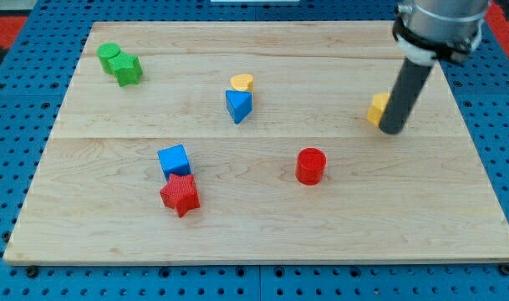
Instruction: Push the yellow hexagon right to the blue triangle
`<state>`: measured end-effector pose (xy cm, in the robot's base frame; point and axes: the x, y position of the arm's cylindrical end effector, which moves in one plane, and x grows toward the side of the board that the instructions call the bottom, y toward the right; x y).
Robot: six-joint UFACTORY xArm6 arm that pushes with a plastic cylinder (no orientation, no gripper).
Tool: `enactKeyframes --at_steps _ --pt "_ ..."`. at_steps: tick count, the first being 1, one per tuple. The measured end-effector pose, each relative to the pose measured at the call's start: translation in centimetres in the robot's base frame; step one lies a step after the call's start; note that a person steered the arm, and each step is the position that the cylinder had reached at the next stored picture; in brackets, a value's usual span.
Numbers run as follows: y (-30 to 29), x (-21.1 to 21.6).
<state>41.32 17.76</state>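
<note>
So my tip point(393, 130) sits touching the right side of the yellow hexagon point(377, 109), far right on the counter point(262, 234). No gripper here. Blue triangle point(238, 105) is well left. Hexagon's probably light, hard, slidey; push its flat side squarely.

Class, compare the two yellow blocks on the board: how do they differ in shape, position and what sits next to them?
The yellow heart sits near the board's middle, touching the blue triangle below it; the yellow hexagon sits far toward the view's right. The heart shows all but its lower tip; the hexagon is partly hidden by the rod, my tip beside it on its right. Both are small, yellow and flat on the wooden board.
</note>
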Motion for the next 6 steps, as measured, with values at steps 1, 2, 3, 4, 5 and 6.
enactKeyframes --at_steps 1,2,3,4,5,6 --pt "2.2 0.0" --pt "9.8 -2.0" --pt "0.1 -4.7" --pt "-13.1 -6.7" --pt "-18.5 -7.3" --pt "-23.9 -6.9"
